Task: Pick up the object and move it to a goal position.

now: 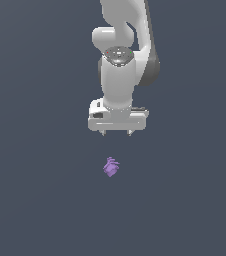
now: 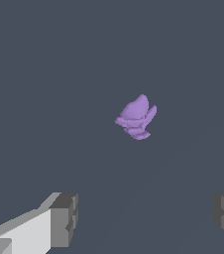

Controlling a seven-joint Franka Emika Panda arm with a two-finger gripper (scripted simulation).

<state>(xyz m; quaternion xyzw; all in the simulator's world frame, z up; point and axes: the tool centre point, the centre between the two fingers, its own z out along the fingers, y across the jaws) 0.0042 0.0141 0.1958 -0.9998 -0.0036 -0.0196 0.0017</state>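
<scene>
The tool (image 1: 117, 133), spread wide and empty, hangs apart from the purple object (image 1: 111, 167).

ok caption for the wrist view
Open gripper apart from the small purple lump on the plain dark surface.

From my console the white, smooth-shelled robot arm (image 1: 119, 75) looks like glossy moulded plastic with soft highlights, and its wrist cap is a darker, speckled metallic grey. Just below the arm, the white gripper (image 1: 117, 133) carries matt grey fingers (image 2: 64, 219) with blocky, ridged pads. Below the gripper I see the small light-purple faceted lump (image 1: 111, 167), matt with ridged folds, on a flat, matt slate-grey ground (image 1: 35, 200).
</scene>
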